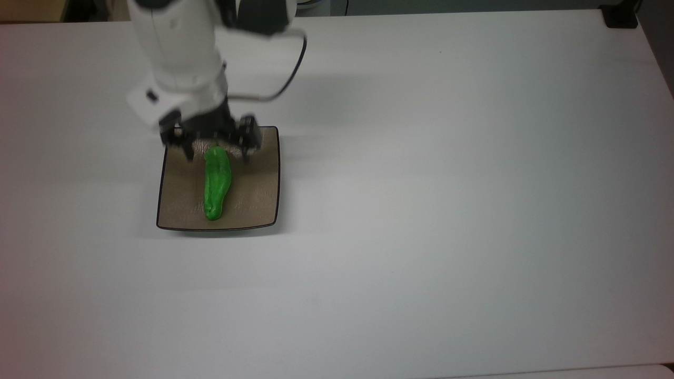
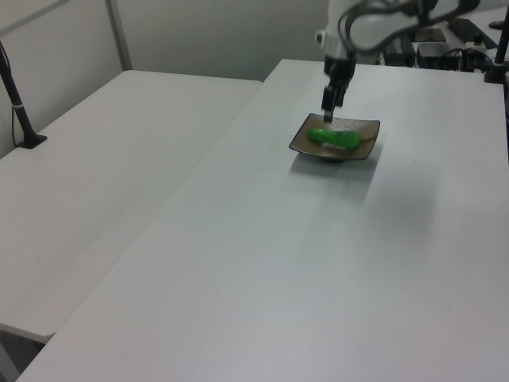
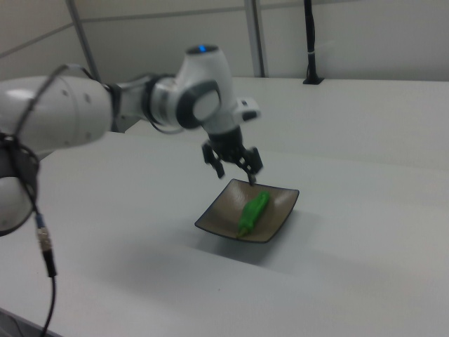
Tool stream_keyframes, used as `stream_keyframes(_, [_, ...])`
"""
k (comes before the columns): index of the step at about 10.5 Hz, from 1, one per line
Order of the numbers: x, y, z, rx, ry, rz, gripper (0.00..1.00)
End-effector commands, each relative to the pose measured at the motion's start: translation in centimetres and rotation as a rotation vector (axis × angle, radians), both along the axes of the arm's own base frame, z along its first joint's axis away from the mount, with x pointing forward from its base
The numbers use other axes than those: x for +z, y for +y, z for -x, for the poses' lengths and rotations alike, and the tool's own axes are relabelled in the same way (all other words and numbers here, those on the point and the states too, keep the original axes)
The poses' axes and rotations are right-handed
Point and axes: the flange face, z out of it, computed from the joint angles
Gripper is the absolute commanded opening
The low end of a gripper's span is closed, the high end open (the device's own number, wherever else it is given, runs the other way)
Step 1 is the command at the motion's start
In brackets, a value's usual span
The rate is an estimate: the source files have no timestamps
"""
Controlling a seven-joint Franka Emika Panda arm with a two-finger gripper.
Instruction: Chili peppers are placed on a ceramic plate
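The chili pepper (image 1: 217, 181) lies flat on the ceramic plate (image 1: 263, 200), just below the gripper (image 1: 216, 150), whose fingers (image 1: 246, 138) stand apart, empty. Best to lift straight up, clear of the rim.

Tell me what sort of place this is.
Probably a robotics lab or test bench, not a kitchen: a robot arm's gripper hangs open over a lone chili pepper on a ceramic plate, on a plain white table beside bare partition walls.
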Motion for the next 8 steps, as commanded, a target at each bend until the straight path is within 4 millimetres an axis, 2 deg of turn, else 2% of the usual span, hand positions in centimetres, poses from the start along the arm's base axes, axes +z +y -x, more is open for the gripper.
stream_keyframes(1, [11.9, 1.3, 6.9, -0.087, 0.036, -0.007, 1.0])
stream_keyframes(2, [15.0, 1.9, 9.1, -0.084, 0.042, -0.014, 1.0])
stream_keyframes(3, [16.8, 4.0, 10.9, -0.052, 0.069, -0.027, 1.0])
stream_keyframes(5, [19.0, 6.4, 13.6, -0.016, 0.09, -0.073, 1.0])
stream_keyframes(7, [18.8, 8.8, 14.0, -0.006, 0.082, -0.079, 1.0])
stream_keyframes(8, [17.9, 9.9, 13.8, 0.01, 0.067, -0.081, 1.0])
